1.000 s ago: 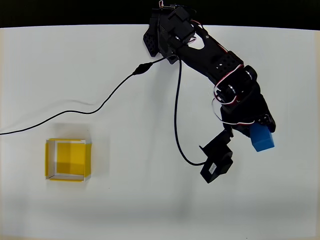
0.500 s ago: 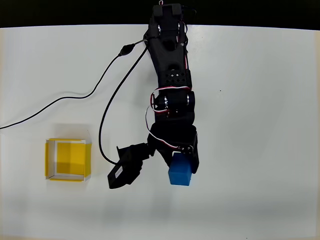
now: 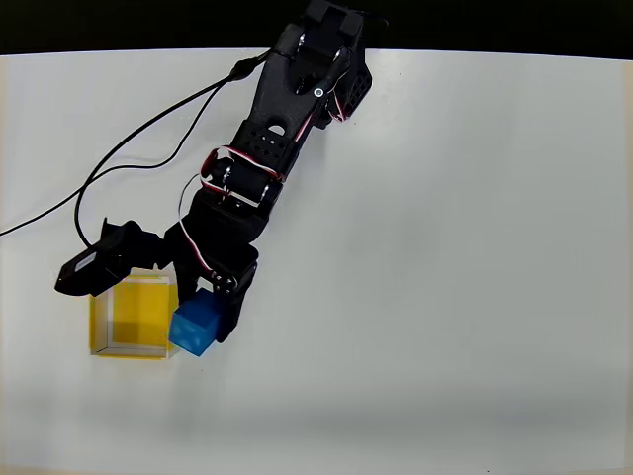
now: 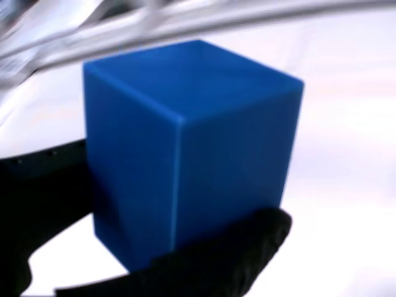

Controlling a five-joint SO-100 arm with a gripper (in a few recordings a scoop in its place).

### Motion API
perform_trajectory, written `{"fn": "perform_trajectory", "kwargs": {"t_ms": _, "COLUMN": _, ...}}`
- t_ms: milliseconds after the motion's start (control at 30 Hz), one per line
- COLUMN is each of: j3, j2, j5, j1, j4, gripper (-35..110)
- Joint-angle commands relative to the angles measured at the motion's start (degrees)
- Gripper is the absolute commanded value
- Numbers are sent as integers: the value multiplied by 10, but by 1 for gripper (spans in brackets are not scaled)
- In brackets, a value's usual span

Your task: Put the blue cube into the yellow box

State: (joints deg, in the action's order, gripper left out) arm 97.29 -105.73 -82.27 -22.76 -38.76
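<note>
Pincer (image 3: 201,319) and cargo hang at the right edge of the yellow box (image 3: 102,319) in the overhead view, the black fingers pressed against opposite faces of the blue cube (image 3: 195,328). The wrist view confirms the grip: a dark finger (image 4: 229,260) crosses under the cube (image 4: 185,148) and another dark part sits against its left side, so the cube is pinched and carried, not resting on the worktop (image 3: 445,247).

Seen from above, the cube overlaps the box's right wall near the lower right corner, and most of its blue face lies just outside the tray. The open yellow floor lies to the left of the cube and slightly up in the picture, so the remaining travel looks like a short shift leftward before any release.

A cube has no long axis to speak of. Its faces sit turned a little against the box's walls, one corner pointing down and to the right. Since the tray is roughly twice as wide as the cube, that small twist should not block entry once the cube is centred.
</note>
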Motion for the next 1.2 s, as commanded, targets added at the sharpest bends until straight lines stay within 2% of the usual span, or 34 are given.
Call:
{"fn": "perform_trajectory", "kwargs": {"t_ms": 0, "j3": -36, "j2": 5, "j5": -25, "j1": -67, "j4": 61, "gripper": 16}}
{"fn": "perform_trajectory", "kwargs": {"t_ms": 200, "j3": -111, "j2": 104, "j5": -30, "j1": -113, "j4": 86, "gripper": 16}}
{"fn": "perform_trajectory", "kwargs": {"t_ms": 567, "j3": -250, "j2": 252, "j5": -30, "j1": -127, "j4": 98, "gripper": 16}}
{"fn": "perform_trajectory", "kwargs": {"t_ms": 1167, "j3": -316, "j2": 419, "j5": -54, "j1": -154, "j4": 149, "gripper": 16}}
